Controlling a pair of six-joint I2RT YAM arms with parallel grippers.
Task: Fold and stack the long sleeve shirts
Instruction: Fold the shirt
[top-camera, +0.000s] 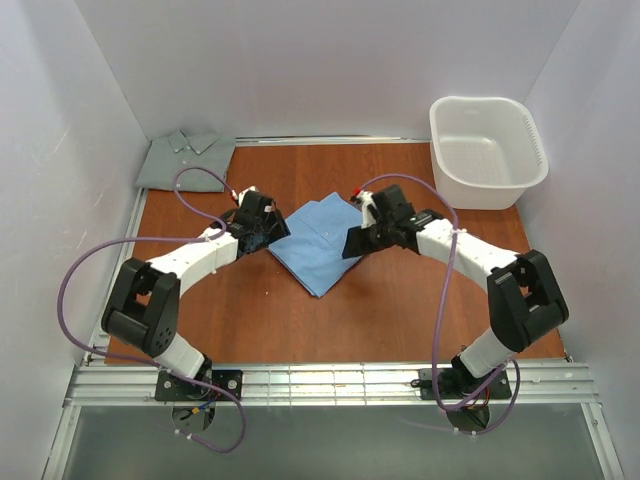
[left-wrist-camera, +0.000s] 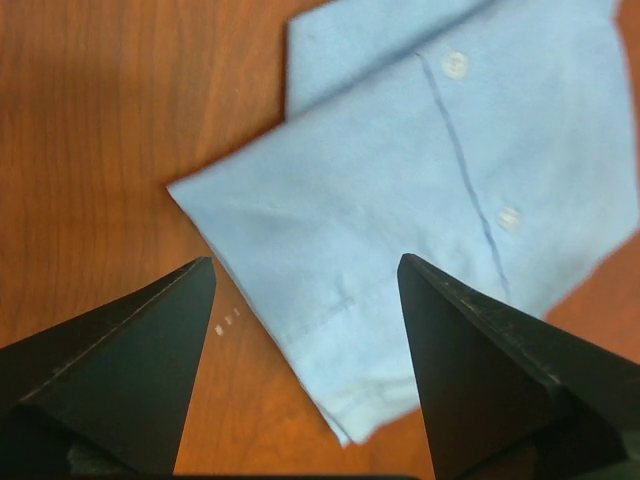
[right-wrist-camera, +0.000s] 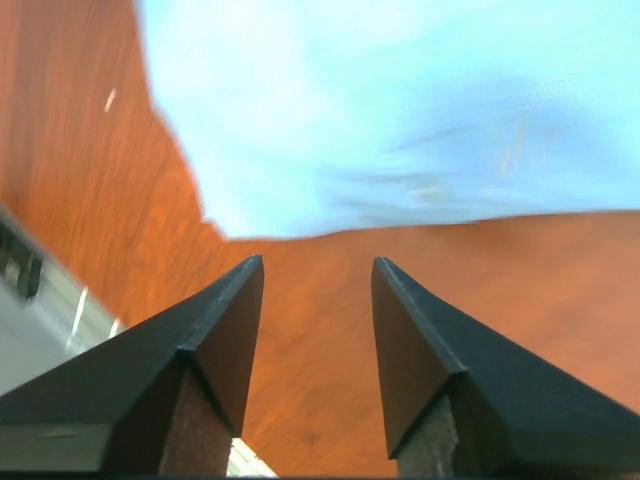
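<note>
Left gripper (left-wrist-camera: 305, 260): jaws apart, empty, above the hem corner of the blue shirt (left-wrist-camera: 420, 180). Right gripper (right-wrist-camera: 317, 260): jaws apart, empty, just off that shirt's opposite edge. The blue shirt lies folded flat at the middle of the table (top-camera: 400, 310). It is probably light, limp and prone to sliding, so pinch the corners through all layers. The grey-green shirt (top-camera: 185, 158) lies folded in the far-left corner.
</note>
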